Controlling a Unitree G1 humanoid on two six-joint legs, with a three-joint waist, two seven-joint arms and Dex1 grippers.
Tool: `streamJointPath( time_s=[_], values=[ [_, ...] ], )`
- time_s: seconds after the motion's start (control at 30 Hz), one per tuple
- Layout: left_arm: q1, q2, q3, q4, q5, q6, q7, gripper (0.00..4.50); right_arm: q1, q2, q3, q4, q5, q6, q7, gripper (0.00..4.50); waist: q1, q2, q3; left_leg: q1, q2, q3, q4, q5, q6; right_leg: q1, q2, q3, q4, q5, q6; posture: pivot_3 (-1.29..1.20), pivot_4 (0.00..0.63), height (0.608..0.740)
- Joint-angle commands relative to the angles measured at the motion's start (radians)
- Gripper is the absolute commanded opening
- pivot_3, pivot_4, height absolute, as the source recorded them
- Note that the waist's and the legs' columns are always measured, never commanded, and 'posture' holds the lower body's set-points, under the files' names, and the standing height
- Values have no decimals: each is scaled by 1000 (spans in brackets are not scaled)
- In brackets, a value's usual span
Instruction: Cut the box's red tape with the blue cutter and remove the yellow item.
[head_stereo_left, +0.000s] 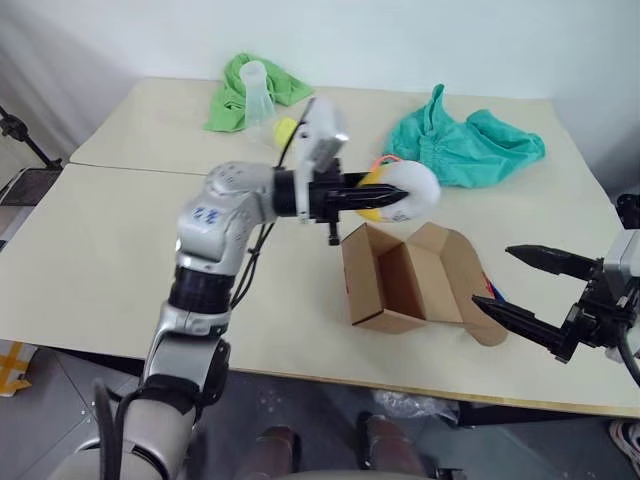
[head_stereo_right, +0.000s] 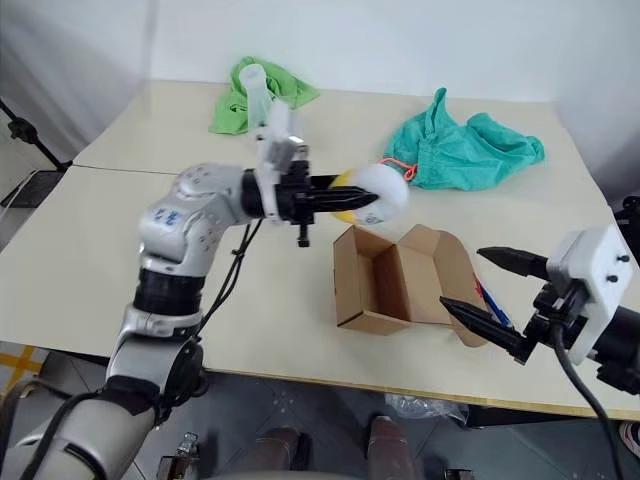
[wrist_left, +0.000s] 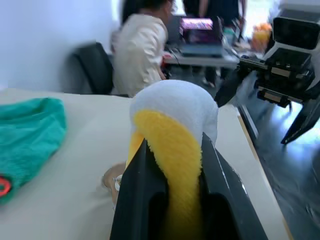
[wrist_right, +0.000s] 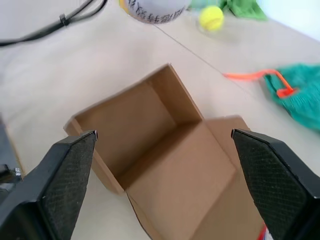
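Observation:
My left gripper (head_stereo_left: 390, 197) is shut on the yellow item (head_stereo_left: 420, 185), a rounded half-yellow, half-white object, held level in the air just behind the box. In the left wrist view the item (wrist_left: 175, 110) sits squeezed between the two black fingers. The brown box (head_stereo_left: 405, 275) stands open on the table, flaps spread, with a bare inside (wrist_right: 150, 130). My right gripper (head_stereo_right: 462, 276) stands open at the box's right flap, holding nothing. A bit of the cutter's red part (wrist_right: 262, 231) shows at that flap's edge. A sliver of the blue cutter (head_stereo_right: 492, 303) lies beside the flap, mostly hidden.
A teal drawstring bag (head_stereo_left: 465, 145) with an orange cord (wrist_right: 255, 76) lies behind the box. Far left at the back are a green cloth (head_stereo_left: 235, 100), a clear cup (head_stereo_left: 257, 88) and a tennis ball (head_stereo_left: 285, 128). The table's front edge runs close below the box.

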Motion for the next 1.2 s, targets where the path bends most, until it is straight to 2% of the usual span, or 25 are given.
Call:
streamJointPath(
  time_s=[0.03,0.13,0.27,0.4,0.53,0.77,0.97,1.0,1.2],
  values=[
    [133,106,48,-86,-24,27,24,167,-90,-2,20,80,39,-40,69,4500,-1,0,0,0,0,0,0,0,0,0,0,0,0,0,0,0,150,740],
    [203,176,53,-86,-17,22,54,167,-123,-9,56,125,4,-50,118,4500,3,0,0,1,0,-1,0,0,-1,0,0,-1,1,0,-1,0,150,740],
    [300,290,156,-15,33,-42,158,166,-189,14,106,194,21,-63,172,4500,5,-1,1,-1,-1,-3,0,0,-1,0,-2,-2,0,0,-1,0,150,740],
    [313,348,169,58,85,-84,239,166,-200,2,139,235,-13,-75,242,4500,7,0,0,-1,0,-3,0,0,-1,-1,-2,-3,-1,0,-2,0,150,740],
    [308,385,194,148,102,-127,281,166,-251,0,177,276,-44,-78,253,4500,4,-1,0,-1,-1,-3,0,-1,-1,-1,-2,-3,-1,0,-2,0,150,740],
    [325,447,166,161,79,-172,193,2424,-320,17,252,313,-97,-99,271,4500,2,0,0,-3,0,-2,-1,-1,-3,-5,-2,-3,0,-1,-4,0,150,740],
    [369,507,220,1,-64,-83,67,4309,-336,28,264,318,-113,-110,280,4500,1,0,0,-6,1,-2,-2,1,-7,-8,-3,-2,3,-1,-4,0,150,740],
    [377,510,246,-13,-87,-92,61,4478,-334,30,266,317,-115,-112,280,4500,1,0,0,-7,1,-2,-2,1,-7,-8,-4,-2,3,-1,-4,0,150,740],
    [442,588,295,-130,-196,-30,-19,4478,-328,43,269,340,-140,-133,301,4500,-2,0,1,-6,2,-1,-2,0,-8,-9,-5,-2,2,-2,-5,0,150,740]
  ],
)
